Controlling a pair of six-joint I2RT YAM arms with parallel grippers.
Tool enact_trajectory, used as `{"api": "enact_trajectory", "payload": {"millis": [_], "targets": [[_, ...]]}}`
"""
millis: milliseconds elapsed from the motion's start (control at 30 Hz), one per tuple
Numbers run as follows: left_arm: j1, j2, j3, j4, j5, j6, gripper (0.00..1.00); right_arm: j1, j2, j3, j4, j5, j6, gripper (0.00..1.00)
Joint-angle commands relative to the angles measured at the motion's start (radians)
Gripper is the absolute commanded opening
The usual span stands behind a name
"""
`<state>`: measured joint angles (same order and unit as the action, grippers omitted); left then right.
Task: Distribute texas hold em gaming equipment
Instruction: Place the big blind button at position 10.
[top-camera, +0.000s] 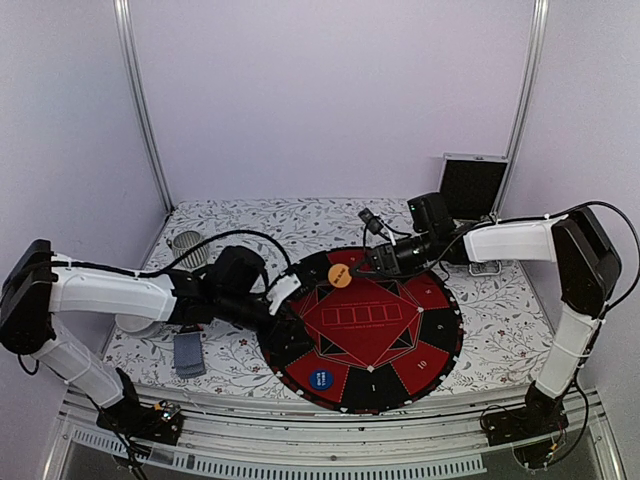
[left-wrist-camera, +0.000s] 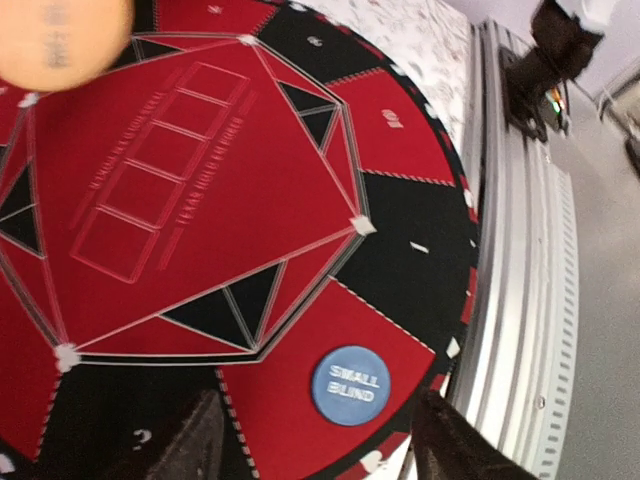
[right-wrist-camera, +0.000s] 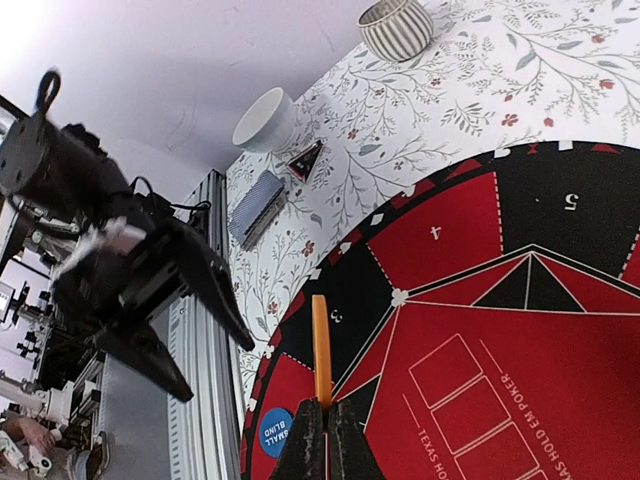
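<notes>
At the far left of the flowered table (top-camera: 500, 320), close to the front edge, I see the deck of playing cards (top-camera: 189, 352). It lies with a grey-blue back up, beside the round poker mat (top-camera: 430, 330) but not on it. Behind the deck stands a white bowl (right-wrist-camera: 266, 120), partly hidden under my left arm in the top view. The ribbed grey cup (top-camera: 187, 243) is further back.

The left gripper (right-wrist-camera: 218, 368) hangs over the left edge of the mat. Its jaws are spread apart and there is nothing between them. In the left wrist view its two dark fingers (left-wrist-camera: 190, 440) frame the blue marker disc (left-wrist-camera: 347, 385). This disc reads "SMALL BLIND" and lies flat on a red field near the front rim of the mat.

More to the right, at the back part of the mat, the right gripper (right-wrist-camera: 325, 415) is clenched on the orange marker disc (top-camera: 340, 277). In the right wrist view the disc stands on its edge between the fingers. It does not touch the mat.

At the back right corner the black case (top-camera: 472, 187) stands open.
</notes>
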<state>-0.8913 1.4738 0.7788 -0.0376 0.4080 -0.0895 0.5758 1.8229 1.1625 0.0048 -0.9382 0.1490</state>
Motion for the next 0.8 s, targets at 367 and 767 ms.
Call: {"api": "enact_trajectory", "payload": {"millis": [367,767], "targets": [[-0.268,0.433,0.302,-0.312,-0.338,0.277,0.75,-0.020,-0.205,-0.138,-0.051,0.108,-0.007,0.02],[-0.267,0.395,0.272,-0.403,-0.264,0.257,0.66,-0.023,-0.228,-0.158,-0.051,0.110,-0.030,0.02]]}}
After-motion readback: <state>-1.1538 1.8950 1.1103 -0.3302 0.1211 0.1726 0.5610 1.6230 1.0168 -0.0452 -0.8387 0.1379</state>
